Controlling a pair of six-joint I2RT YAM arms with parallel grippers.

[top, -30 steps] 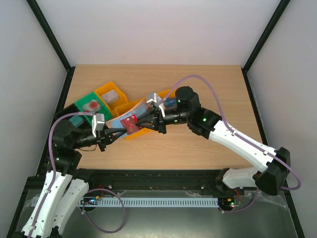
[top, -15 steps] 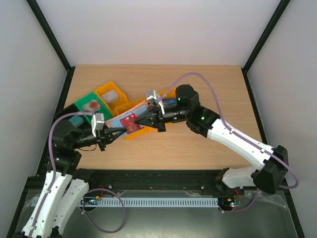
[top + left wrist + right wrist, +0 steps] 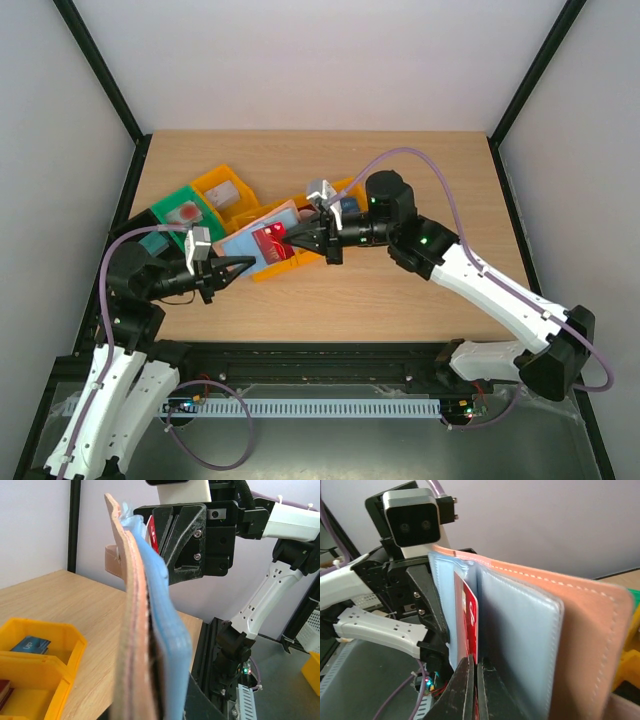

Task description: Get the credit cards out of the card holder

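Wooden tabletop (image 3: 400, 290) enclosed by plain white walls (image 3: 320, 60) and black corner posts (image 3: 100, 70), with yellow bins (image 3: 222, 188) and a green bin (image 3: 180, 212) lying beyond and to the side of the left tool (image 3: 243, 265). The card holder (image 3: 250, 238) is held open between the two tools above one yellow bin, its light blue lining turned toward the right tool (image 3: 292, 243). The left tool is clamped on the card holder's near end, while the right tool's fingers are pressed together on a red card (image 3: 272, 240) standing in a blue pocket.
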